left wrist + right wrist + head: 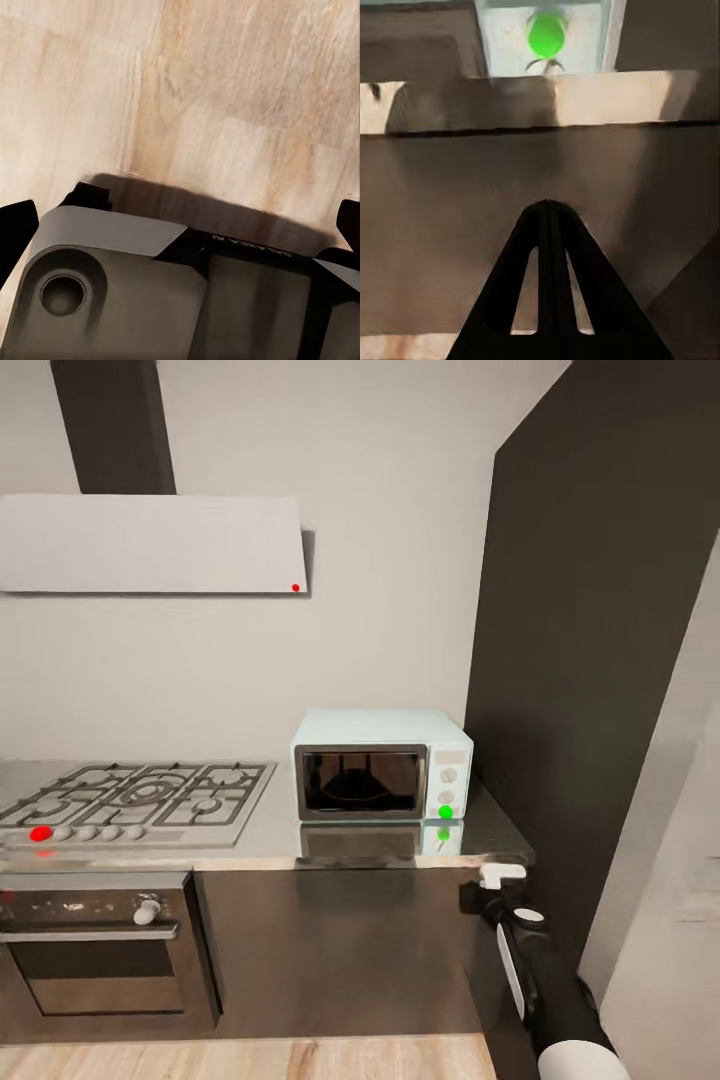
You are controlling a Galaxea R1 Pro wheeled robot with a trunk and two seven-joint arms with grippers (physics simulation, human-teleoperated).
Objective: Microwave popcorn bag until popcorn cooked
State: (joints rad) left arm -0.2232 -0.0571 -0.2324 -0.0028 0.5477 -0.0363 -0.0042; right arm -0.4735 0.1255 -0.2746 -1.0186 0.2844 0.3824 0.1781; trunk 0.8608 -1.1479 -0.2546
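My right jaws [546,217] are pressed together, empty, just below the bench [280,840] edge, microwave [380,765] at twelve o'clock, door shut. Dark glass hides its inside. My left jaws' state I cannot tell.

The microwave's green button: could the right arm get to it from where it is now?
Probably yes. The right gripper, fingers together, sits just below the countertop edge, pointing toward the green button on the microwave. Nothing stands between them; it would need to rise over the edge.

Black right arm [530,970], white panels
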